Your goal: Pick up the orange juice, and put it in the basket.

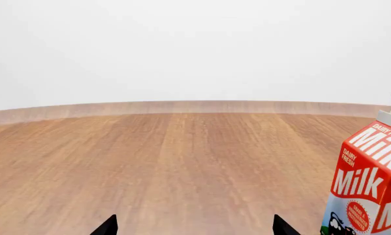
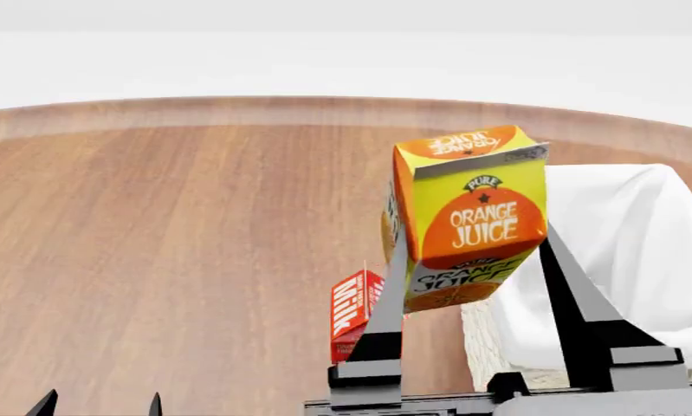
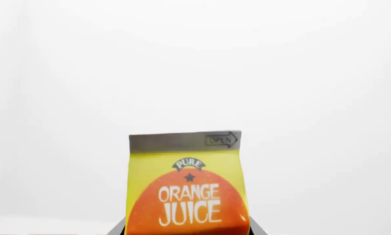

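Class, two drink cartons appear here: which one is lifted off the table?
The yellow orange juice carton, held between the right tool's fingers above the table. The red-and-white milk carton stands on the wood.

OJ carton [image 3: 187,188] upright w/ front label facing cam, white background; dark end effector bits flank its base.

Right claw [image 2: 473,260] raised, fingers clamped; left claw [image 1: 194,227] low, fingers spread apart
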